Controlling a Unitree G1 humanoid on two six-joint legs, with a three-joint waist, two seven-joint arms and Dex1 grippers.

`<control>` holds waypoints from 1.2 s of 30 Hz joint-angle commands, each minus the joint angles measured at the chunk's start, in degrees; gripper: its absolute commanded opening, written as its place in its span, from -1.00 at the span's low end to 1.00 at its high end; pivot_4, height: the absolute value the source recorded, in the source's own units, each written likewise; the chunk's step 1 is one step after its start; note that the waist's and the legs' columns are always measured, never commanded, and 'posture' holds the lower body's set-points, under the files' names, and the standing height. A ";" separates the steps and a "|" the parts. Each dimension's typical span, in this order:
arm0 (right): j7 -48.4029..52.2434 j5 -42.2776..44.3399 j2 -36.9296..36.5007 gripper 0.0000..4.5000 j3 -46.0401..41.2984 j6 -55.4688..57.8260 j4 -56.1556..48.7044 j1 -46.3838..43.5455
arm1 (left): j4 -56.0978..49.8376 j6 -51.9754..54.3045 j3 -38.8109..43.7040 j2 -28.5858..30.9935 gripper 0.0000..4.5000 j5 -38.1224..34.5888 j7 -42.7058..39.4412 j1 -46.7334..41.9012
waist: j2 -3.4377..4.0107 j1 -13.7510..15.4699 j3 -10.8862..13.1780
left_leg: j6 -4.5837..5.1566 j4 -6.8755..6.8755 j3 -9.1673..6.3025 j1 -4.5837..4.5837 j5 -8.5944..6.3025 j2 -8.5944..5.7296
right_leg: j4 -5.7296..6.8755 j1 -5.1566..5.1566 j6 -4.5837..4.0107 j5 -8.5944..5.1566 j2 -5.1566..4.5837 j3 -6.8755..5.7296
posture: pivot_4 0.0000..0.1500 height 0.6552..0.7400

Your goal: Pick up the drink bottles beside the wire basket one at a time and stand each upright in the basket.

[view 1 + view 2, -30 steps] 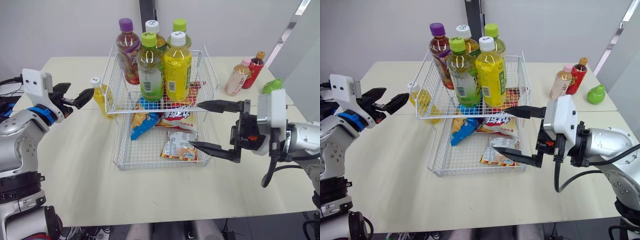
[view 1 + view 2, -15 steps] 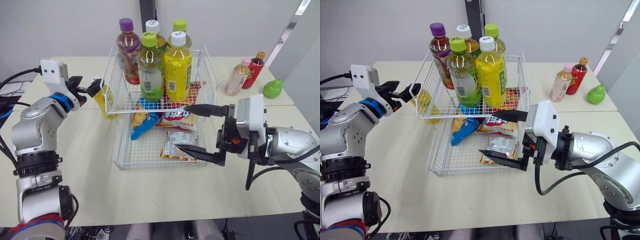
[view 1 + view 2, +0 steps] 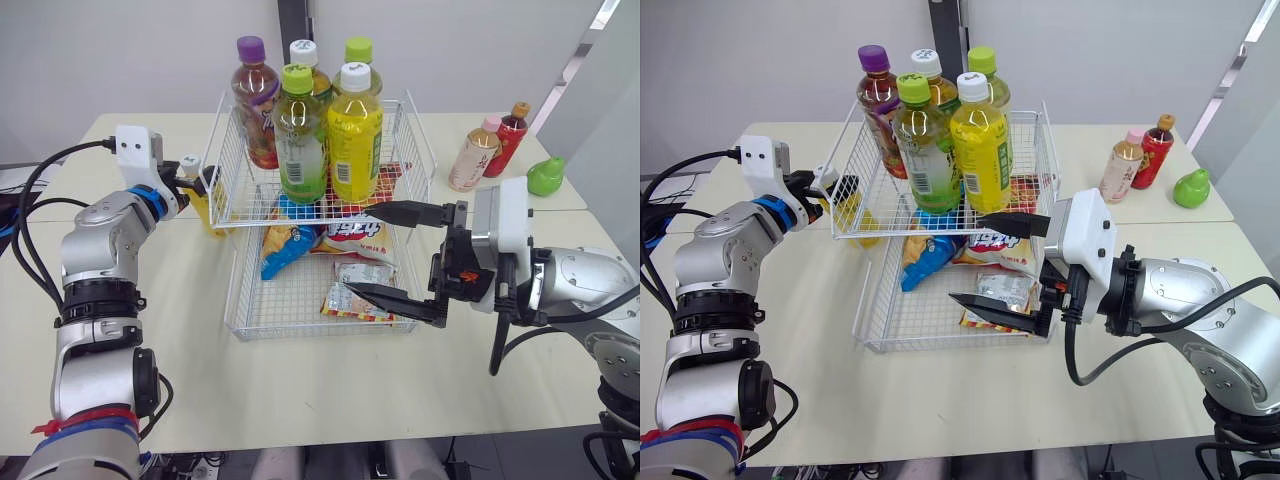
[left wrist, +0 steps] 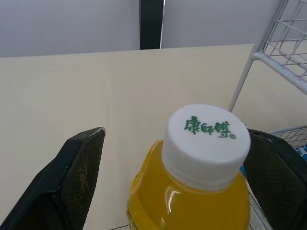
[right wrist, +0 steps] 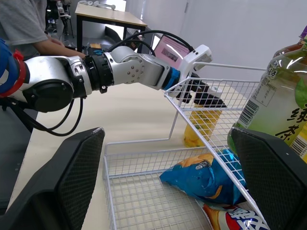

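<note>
Five bottles [image 3: 354,135] stood in the basket [image 3: 418,140]; left gripper [image 3: 197,180] fingers wide around a small yellow bottle [image 4: 206,143] (seemingly untouched); right gripper [image 3: 365,250] fingers wide, empty; two bottles [image 3: 472,155] waited beside.

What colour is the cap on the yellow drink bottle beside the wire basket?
The yellow drink bottle's cap is white with green characters, clearest in the left wrist view.
</note>
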 commanded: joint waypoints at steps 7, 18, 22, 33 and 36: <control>-0.02 1.10 -0.02 1.00 -0.99 -0.20 -0.52 -1.30 | 0.13 -1.31 1.10 0.40 -0.23 -0.08 -1.10 -0.68 | 0.02 -0.02 -0.02 | 0.00 0.00 0.01 0.01 0.00 0.00 | 0.01 0.00 0.00 0.00 0.00 0.01 | 1.00 1.00; 0.08 0.91 -0.35 1.00 -1.16 -0.49 -0.64 -0.79 | -9.24 2.93 3.74 1.82 -0.40 -3.18 -1.85 3.50 | 0.02 -0.10 -0.02 | 0.00 0.00 0.00 0.01 0.00 0.01 | 0.01 0.00 0.00 0.00 0.00 0.01 | 1.00 1.00; 0.33 0.47 -0.26 1.00 -1.14 -0.90 -0.32 -0.64 | -16.60 6.44 5.32 4.40 -0.40 -5.75 -4.16 7.30 | 0.02 -0.14 -0.02 | 0.00 -0.02 -0.01 0.00 0.00 0.03 | 0.00 -0.02 0.00 0.00 0.00 0.03 | 1.00 1.00; 0.85 -1.57 1.15 1.00 0.01 -2.29 0.30 -0.45 | -19.72 12.33 8.74 13.98 -0.40 -11.84 -13.15 9.47 | 0.01 -0.08 -0.01 | 0.00 -0.01 -0.02 -0.02 0.00 0.03 | -0.03 -0.02 -0.01 0.00 0.01 0.01 | 1.00 1.00; 0.95 -2.02 1.44 1.00 0.01 -2.59 0.21 -0.13 | -19.89 14.27 8.90 17.15 -0.40 -13.69 -17.64 10.35 | 0.01 -0.09 -0.01 | 0.00 -0.02 -0.02 -0.02 0.00 0.03 | -0.03 -0.02 0.00 0.00 0.01 0.01 | 1.00 1.00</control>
